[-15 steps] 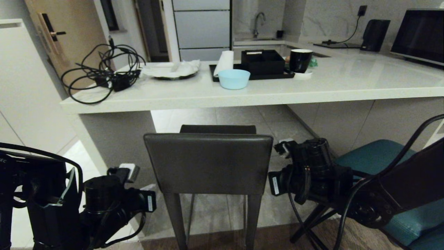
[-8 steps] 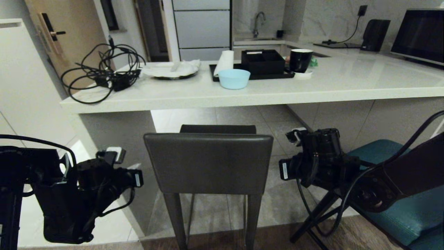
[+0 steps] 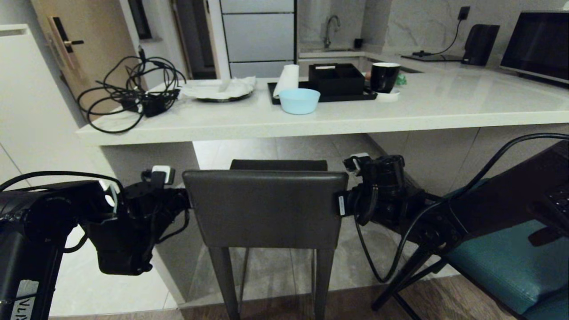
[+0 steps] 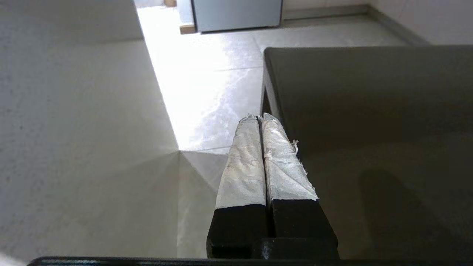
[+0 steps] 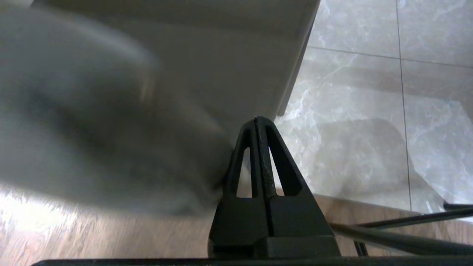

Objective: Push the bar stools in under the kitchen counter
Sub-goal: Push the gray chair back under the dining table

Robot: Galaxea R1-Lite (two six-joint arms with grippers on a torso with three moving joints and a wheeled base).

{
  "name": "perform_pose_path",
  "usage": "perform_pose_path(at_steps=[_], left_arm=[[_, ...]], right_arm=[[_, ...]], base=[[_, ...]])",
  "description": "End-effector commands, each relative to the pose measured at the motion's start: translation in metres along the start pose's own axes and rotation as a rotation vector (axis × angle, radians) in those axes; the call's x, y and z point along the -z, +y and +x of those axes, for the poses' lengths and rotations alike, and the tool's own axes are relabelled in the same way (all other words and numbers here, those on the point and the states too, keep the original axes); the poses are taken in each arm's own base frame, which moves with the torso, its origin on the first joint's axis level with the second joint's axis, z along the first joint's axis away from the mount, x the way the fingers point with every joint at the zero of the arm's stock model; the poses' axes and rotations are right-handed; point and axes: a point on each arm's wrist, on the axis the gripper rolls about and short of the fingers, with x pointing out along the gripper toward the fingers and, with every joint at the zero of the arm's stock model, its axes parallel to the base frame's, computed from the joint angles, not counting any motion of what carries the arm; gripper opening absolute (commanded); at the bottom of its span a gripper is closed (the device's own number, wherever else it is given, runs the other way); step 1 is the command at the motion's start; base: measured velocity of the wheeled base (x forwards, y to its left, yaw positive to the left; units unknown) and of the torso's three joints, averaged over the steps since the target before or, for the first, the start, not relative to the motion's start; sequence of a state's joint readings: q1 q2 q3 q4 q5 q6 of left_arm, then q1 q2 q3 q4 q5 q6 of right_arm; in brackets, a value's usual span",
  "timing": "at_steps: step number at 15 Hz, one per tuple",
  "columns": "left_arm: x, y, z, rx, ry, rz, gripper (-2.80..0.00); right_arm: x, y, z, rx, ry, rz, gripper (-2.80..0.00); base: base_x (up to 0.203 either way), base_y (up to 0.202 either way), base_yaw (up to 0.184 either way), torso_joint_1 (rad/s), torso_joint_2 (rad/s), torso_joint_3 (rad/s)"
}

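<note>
The dark grey bar stool (image 3: 266, 209) stands in front of the kitchen counter (image 3: 444, 109), its low back towards me and its seat partly under the slab. My left gripper (image 3: 186, 201) is shut at the back's left edge; its taped fingertips (image 4: 258, 117) lie alongside the grey back (image 4: 369, 111). My right gripper (image 3: 343, 205) is shut at the back's right edge, its black tips (image 5: 256, 119) next to the blurred grey back (image 5: 147, 92). The teal bar stool (image 3: 502, 266) stands at the right, partly hidden by my right arm.
On the counter lie a tangle of black cables (image 3: 129, 93), a plate with tissue (image 3: 220, 89), a light blue bowl (image 3: 299, 100), a black tray (image 3: 329, 84) and a black mug (image 3: 385, 76). The counter's white side panel (image 3: 146, 178) stands close to my left gripper.
Both arms have risen and swung inward, from below and beside the grey stool's back to its left and right edges. The stools have not moved.
</note>
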State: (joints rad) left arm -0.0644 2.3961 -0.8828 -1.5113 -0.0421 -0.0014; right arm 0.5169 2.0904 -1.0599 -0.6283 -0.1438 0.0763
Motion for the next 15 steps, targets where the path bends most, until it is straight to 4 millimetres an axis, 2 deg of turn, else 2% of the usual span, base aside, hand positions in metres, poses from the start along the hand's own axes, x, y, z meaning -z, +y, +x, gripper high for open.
perform_pose_path(at_steps=[1, 4, 8, 11, 13, 15], left_arm=[[-0.014, -0.019, -0.005, 0.069, -0.021, -0.001, -2.8], [-0.023, -0.027, -0.016, 0.105, -0.01, -0.001, -2.8], [-0.031, -0.019, -0.018, 0.08, -0.026, -0.002, -2.8], [-0.032, -0.004, -0.011, 0.031, -0.039, 0.002, -2.8], [-0.043, 0.019, -0.01, -0.025, -0.069, 0.005, -2.8], [-0.052, 0.041, -0.012, -0.081, -0.094, 0.01, -2.8]], right_arm=[[0.005, 0.006, 0.015, -0.016, 0.002, -0.002, -2.8], [0.002, 0.012, 0.029, -0.023, -0.014, -0.003, -2.8], [-0.004, 0.024, 0.041, -0.021, -0.048, -0.007, -2.8], [-0.002, 0.025, 0.033, -0.017, -0.041, -0.009, -2.8], [-0.001, 0.019, 0.021, -0.004, -0.031, -0.006, -2.8], [-0.008, 0.007, 0.013, 0.019, -0.059, 0.009, -2.8]], base=[[0.0, 0.0, 0.0, 0.0, 0.0, 0.0], [0.0, 0.0, 0.0, 0.0, 0.0, 0.0], [0.0, 0.0, 0.0, 0.0, 0.0, 0.0], [0.0, 0.0, 0.0, 0.0, 0.0, 0.0], [0.0, 0.0, 0.0, 0.0, 0.0, 0.0], [0.0, 0.0, 0.0, 0.0, 0.0, 0.0]])
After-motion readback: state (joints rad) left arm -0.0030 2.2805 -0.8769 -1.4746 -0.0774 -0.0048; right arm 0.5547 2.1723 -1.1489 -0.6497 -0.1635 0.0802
